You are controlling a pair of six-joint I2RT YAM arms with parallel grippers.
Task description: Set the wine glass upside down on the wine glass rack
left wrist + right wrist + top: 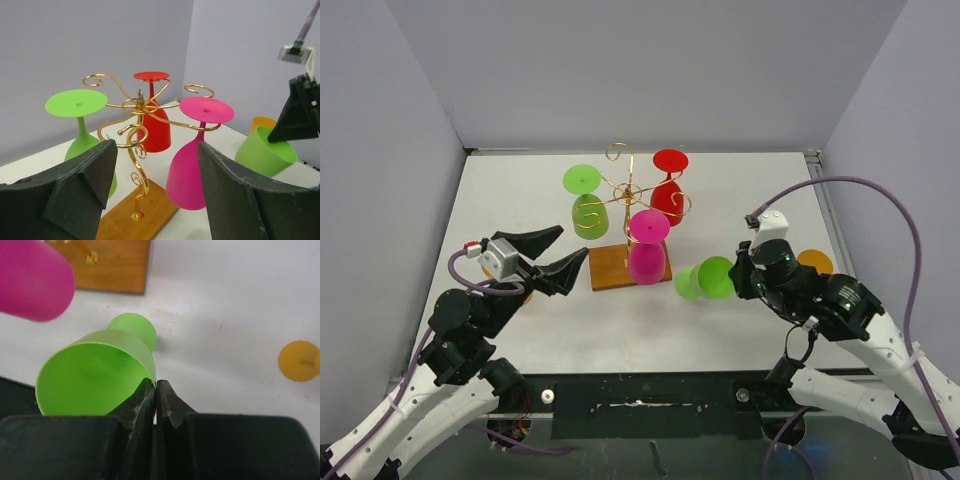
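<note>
The white table [510, 190] is flat and smooth. In the middle of it stands the wine glass rack [629, 190]. It is made of thin gold wire with curly arms, and it sits on a brown wooden base [608, 268]. Three glasses hang on the rack with their bowls down: a red glass [667, 198], a pink glass [647, 258] and a hung green glass [588, 215].

The held green wine glass [705, 280] is tilted above the table, just to the right of the base. Its open mouth faces the right arm. It looks like smooth plastic that is not shiny, so I think it is light and hard to break. It is round, though, so it could roll or slip. The wall of the bowl is thin and may bend a little. The rim is a fair place to hold it, but the glass may swing when it is turned over.

An orange glass [815, 262] stands near the right arm.

The left gripper [571, 249] is near the rack. Its fingers are spread wide, with nothing between them. The right gripper [156, 385] has its fingers pressed tight together, and they pinch the rim of the held green wine glass.
</note>
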